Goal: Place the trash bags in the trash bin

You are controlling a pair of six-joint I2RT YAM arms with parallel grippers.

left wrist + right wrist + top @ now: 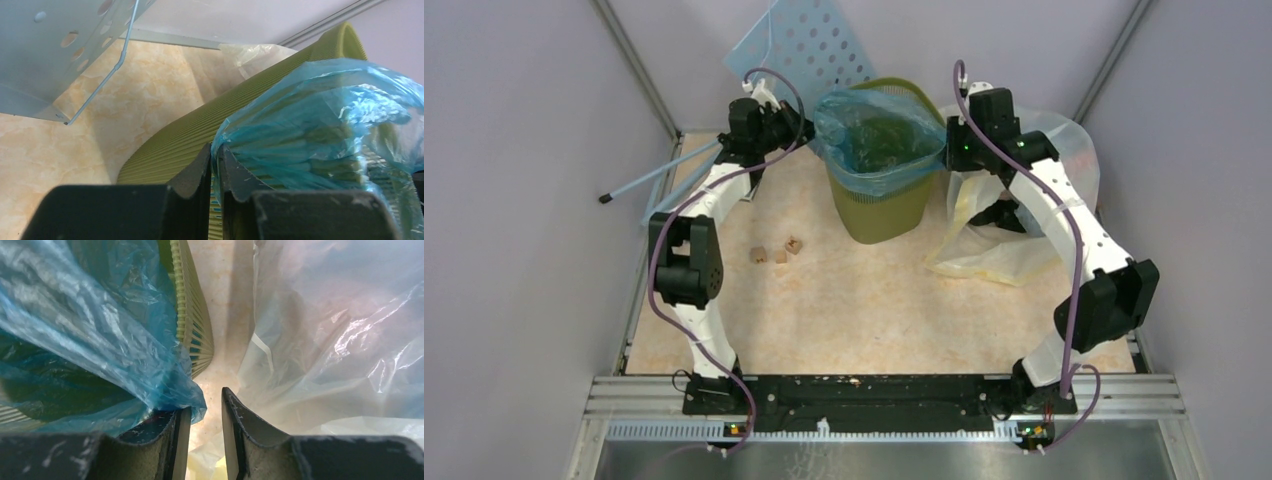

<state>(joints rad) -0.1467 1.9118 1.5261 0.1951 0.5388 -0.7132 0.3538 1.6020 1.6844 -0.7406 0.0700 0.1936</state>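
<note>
**Trash bin** [879, 215]: olive-green with ribbed sides, upright at the far middle of the table [854, 320].

**Trash bag** [869, 135]: thin light-blue film, sunk into the bin's mouth. Hem folded outward over the rim on the near side but not the far side, with a loose fold bunched across the opening.

**Left gripper** [215, 150]: at the bin's left rim, clenched on the bag's hem, with film pinched between nearly closed fingers.

**Right gripper** [204, 401]: at the right rim, released. Jaws parted with nothing between them, and a corner of blue film draped over the inner finger only.

**Nearby:**
- clear yellowish bag [999, 250], just right of the bin
- perforated light-blue panel [809, 45], behind the bin
- small wooden blocks [776, 250], on the table, well apart from the bin

**Step, as judged:** lining close to finished, now seating the hem around the rim.

**Next move, as judged:** letting go on the left without dragging film off the rim, then perhaps pressing the slack fold down inside.
</note>
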